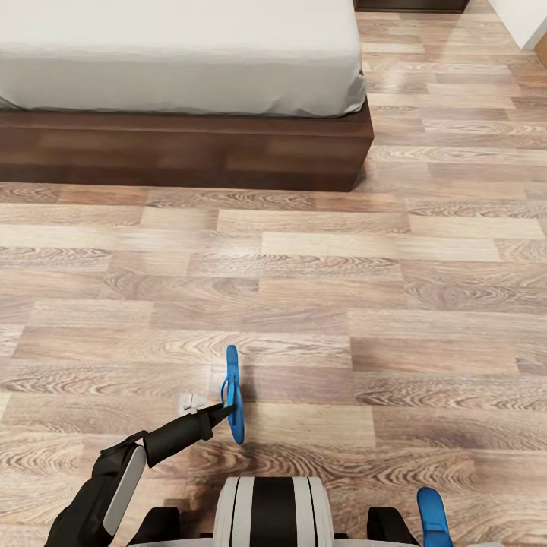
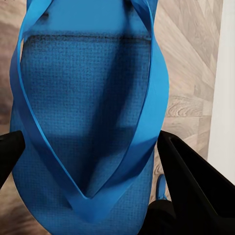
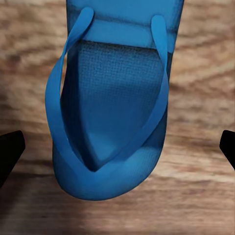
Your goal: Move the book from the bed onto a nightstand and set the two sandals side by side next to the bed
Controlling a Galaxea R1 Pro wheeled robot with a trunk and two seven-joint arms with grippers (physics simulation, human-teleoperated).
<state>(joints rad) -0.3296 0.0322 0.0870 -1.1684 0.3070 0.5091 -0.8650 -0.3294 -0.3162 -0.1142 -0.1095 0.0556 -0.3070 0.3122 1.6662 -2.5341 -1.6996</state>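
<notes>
One blue sandal (image 1: 232, 391) hangs on its edge just above the wood floor, a good way in front of the bed (image 1: 182, 144). My left gripper (image 1: 222, 411) is shut on it. In the left wrist view that sandal (image 2: 88, 98) spans the gap between the two dark fingers (image 2: 191, 186), and its strap touches one of them. The second sandal (image 1: 433, 516) shows at the bottom right by my base. In the right wrist view this second sandal (image 3: 115, 112) sits sole down over the floor planks between the wide-apart tips of my open right gripper (image 3: 117, 142), touching neither. The book is out of view, but the base of a nightstand shows.
The bed's pale-grey mattress (image 1: 175, 53) sits on a dark-brown frame across the far left. Bare plank floor (image 1: 380, 304) stretches between me and the bed and runs past its right corner. A white wall edge (image 1: 524, 19) and a dark nightstand base (image 1: 410, 4) lie far right.
</notes>
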